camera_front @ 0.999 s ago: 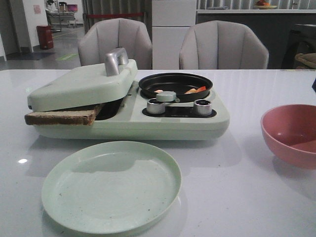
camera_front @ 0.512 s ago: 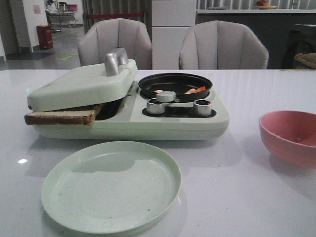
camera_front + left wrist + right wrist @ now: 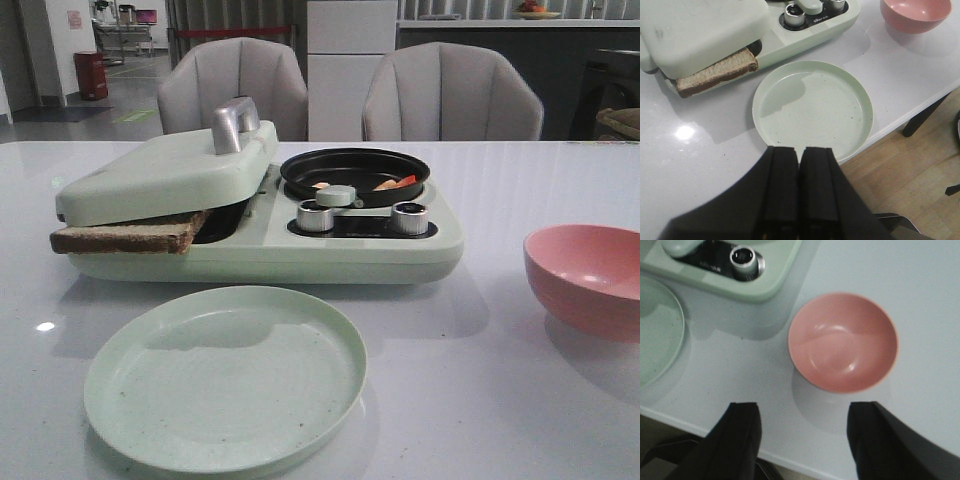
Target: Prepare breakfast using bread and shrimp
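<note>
Black fingers of the left gripper (image 3: pixel 799 185) are pressing together, holding nothing, at the lower centre of its frame, at the near edge of the pale green plate (image 3: pixel 812 107). Right gripper (image 3: pixel 802 440) is hanging wide apart and empty over the pink bowl (image 3: pixel 842 342). Bread (image 3: pixel 125 236) is poking out under the sandwich maker's lid (image 3: pixel 165 170) at the front view's left; it is probably light, soft and crumbly, best pinched gently by the exposed crust edge. Shrimp (image 3: pixel 396 183) are lying in the black pan (image 3: pixel 355 172), likely small and slippery.
</note>
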{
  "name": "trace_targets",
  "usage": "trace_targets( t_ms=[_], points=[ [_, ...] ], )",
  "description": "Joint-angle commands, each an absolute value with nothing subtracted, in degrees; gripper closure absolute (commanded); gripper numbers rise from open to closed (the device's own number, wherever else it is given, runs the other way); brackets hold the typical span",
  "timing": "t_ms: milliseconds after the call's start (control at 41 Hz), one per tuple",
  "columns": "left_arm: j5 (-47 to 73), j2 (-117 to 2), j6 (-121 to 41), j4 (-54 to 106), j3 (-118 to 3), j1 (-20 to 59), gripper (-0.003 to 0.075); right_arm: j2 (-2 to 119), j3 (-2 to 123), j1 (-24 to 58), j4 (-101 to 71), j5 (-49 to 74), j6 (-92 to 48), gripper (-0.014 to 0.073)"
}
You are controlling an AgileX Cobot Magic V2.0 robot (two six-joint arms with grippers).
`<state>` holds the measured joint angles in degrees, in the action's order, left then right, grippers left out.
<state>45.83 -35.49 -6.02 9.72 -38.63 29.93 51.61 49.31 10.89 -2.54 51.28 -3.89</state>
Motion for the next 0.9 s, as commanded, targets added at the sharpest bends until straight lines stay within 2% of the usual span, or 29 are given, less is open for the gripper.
trace_targets(
  t_ms=[0,366,658,731,877],
  points=[
    [42.0,-35.4,-5.4,10.6,-40.3,30.2,0.0619,46.2,48.3,10.9,0.0,51.9,-2.9,0.0099],
    [42.0,-35.4,-5.4,10.6,-40.3,30.2,0.0619,25.7,36.7,10.9,1.0,55.9,-0.9,0.0099],
    [41.1,-35.4,-5.4,10.6,-40.3,30.2,0.0619,20.9,34.5,10.9,1.0,55.6,-0.9,0.0109],
    [39.0,-35.4,-5.4,10.6,-40.3,30.2,0.0619,20.9,34.5,10.9,1.0,55.6,-0.9,0.0171],
    [37.4,-35.5,-5.4,10.5,-40.3,30.2,0.0619,20.9,34.5,10.9,0.8,55.3,-0.9,0.0412]
  ],
)
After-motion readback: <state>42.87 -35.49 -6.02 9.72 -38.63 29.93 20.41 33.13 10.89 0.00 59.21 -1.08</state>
